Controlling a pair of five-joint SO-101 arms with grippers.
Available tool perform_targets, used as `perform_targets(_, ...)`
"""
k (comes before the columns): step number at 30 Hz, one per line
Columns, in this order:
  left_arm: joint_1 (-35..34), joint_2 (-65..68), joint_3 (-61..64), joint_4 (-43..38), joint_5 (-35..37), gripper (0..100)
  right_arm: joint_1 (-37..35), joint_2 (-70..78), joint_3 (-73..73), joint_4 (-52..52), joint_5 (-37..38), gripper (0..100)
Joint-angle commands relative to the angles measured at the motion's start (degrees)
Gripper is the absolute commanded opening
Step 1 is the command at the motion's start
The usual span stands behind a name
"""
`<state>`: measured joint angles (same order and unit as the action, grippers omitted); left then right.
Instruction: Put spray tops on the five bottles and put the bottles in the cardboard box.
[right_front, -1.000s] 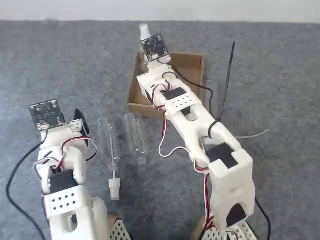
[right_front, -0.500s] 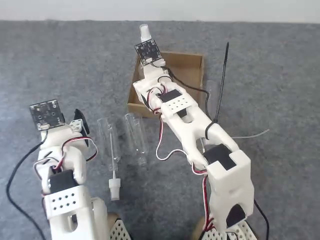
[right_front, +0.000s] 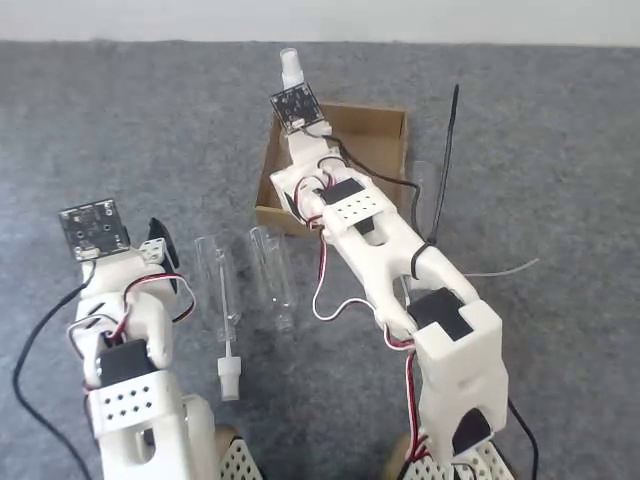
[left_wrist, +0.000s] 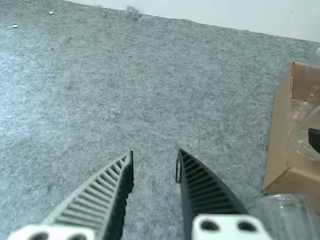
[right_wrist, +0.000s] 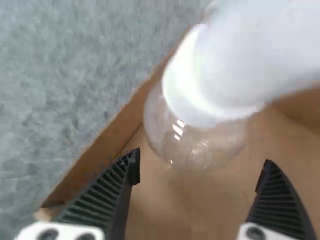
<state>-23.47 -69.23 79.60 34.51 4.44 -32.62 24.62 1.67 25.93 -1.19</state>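
- Right tool (right_wrist: 200, 161) — fingers wide apart over the cardboard box (right_wrist: 95, 160). A capped bottle (right_wrist: 200, 135) stands in the box's corner, ungripped.
- Left tool (left_wrist: 154, 156) — fingers apart above the grey worktop (left_wrist: 100, 75).
- A bare bottle (right_front: 272, 275) and a second bottle (right_front: 218, 285), a spray top (right_front: 230, 378) at its mouth, lie side by side between the arms.

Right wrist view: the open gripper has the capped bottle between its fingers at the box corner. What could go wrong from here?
1. The right gripper straddles the capped bottle close to the cardboard box wall. If it withdraws off-line, a finger might clip the bottle and tip it over the edge.
2. A bare bottle and a second bottle with a spray top at its mouth lie on their sides on the carpet. They may roll when grasped.
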Motion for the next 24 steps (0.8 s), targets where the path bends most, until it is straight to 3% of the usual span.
perform_targets(1,-0.18,-0.79,-0.13,-1.93,0.18,13,-0.04,-9.54,-2.90,4.53,-0.18,31.5)
perform_targets(24,-1.67,-0.79,-0.22,-2.11,0.53,13,-0.66,-30.29,-2.90,32.66,-0.44,31.4)
